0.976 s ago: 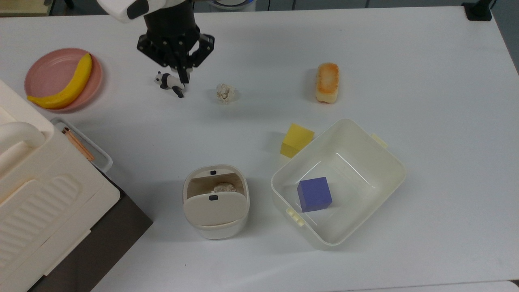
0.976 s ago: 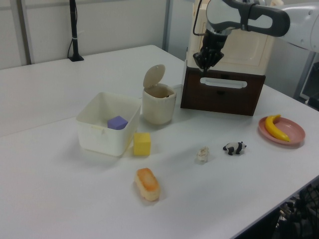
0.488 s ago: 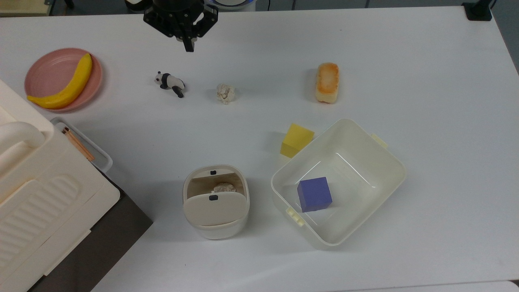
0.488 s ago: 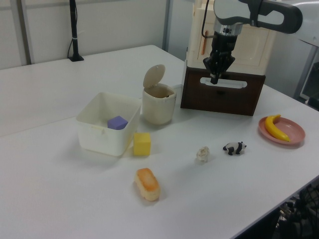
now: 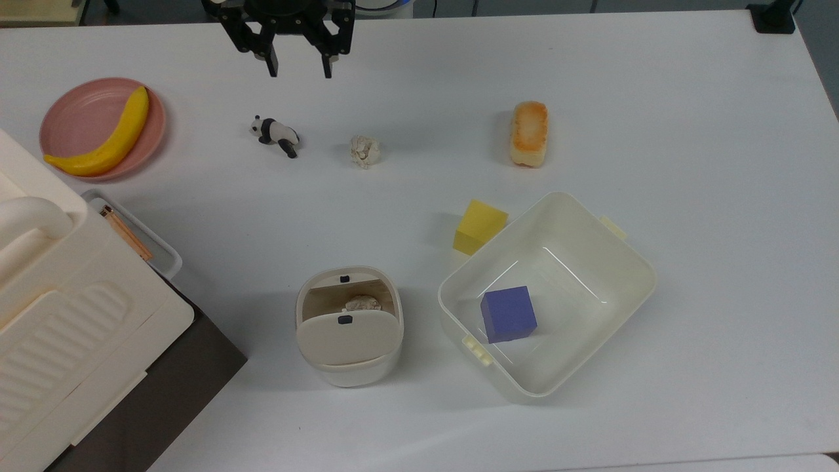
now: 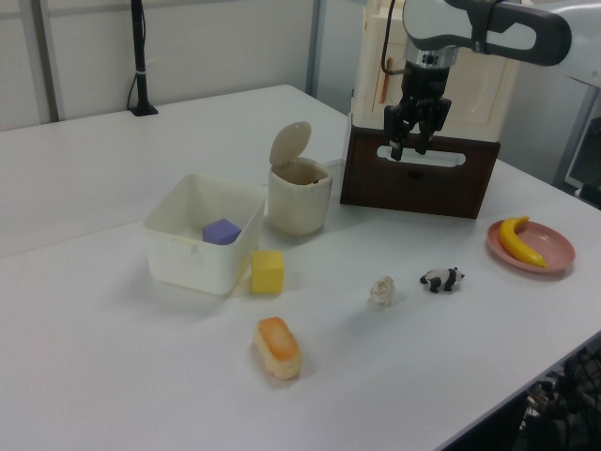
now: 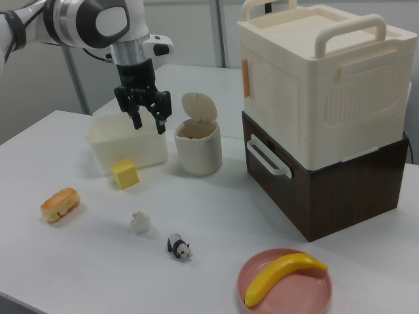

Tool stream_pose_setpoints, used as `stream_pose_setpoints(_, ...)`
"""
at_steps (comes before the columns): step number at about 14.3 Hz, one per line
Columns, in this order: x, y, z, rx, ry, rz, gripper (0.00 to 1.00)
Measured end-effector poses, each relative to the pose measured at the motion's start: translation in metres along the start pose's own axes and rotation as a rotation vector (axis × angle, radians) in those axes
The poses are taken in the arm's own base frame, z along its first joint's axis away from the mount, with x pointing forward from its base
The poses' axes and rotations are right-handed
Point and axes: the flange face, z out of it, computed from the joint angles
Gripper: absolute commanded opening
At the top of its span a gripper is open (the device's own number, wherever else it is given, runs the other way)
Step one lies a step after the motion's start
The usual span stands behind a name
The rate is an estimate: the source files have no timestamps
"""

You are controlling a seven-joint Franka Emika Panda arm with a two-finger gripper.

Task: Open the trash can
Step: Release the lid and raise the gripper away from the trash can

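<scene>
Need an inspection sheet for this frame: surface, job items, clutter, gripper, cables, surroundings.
Surface: white table, no spills seen.
Job items: trash can, lid raised on its hinge, crumpled wad inside.
Clutter: open tub holding a purple cube; yellow cube beside the tub; bread; paper wad; panda toy; banana on a pink plate; ribbed box on a brown crate.
Gripper: gripper open, empty, raised above the table, away from the can.
Cables: one looped beside the arm, another along the black stand.
Surroundings: black stand at the table's far edge.
</scene>
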Motion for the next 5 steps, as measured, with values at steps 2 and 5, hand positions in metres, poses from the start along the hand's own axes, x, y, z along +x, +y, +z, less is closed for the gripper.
stream_pose_setpoints(2, 0.0, -0.0004, 0.0001, -0.001, 0.0, 0.0, 1.0)
stream_pose_setpoints(5, 0.0, -0.0003, 0.0001, -0.001, 0.0, 0.018, 1.0)
